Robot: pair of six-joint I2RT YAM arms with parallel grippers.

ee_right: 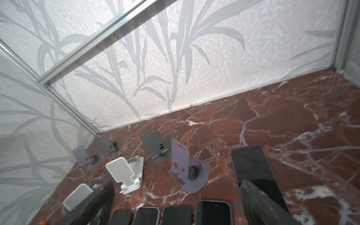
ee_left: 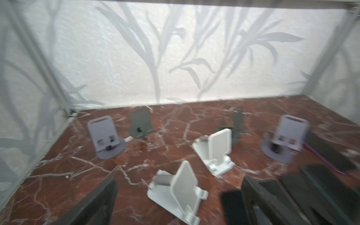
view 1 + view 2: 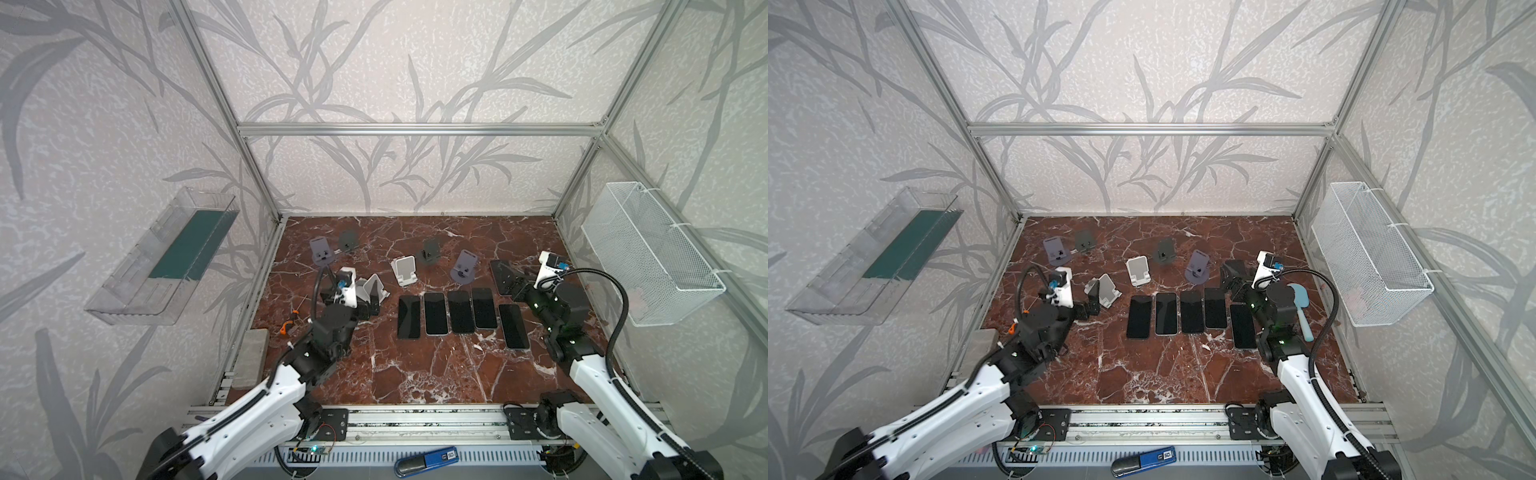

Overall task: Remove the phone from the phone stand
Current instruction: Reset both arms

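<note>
Orange print atop the purple stand (image 1: 180,153) is too small to read. The blue tool (image 3: 428,459) bears a white label that looks like "SD". Both the left pincer (image 2: 181,175) and the right pincer (image 1: 177,183) are spread. The phone (image 1: 253,167) lies flat on the desk (image 3: 415,374) at far right, partly hidden by the right pincer and well apart from the white phone stand (image 2: 183,191).

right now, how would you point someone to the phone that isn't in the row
Find the white wire basket on the right wall, then look down to the red marble table, where five phones lie side by side. The phone you want lies flat beyond the right end of that row, toward the back wall, the only one outside the row.
</note>
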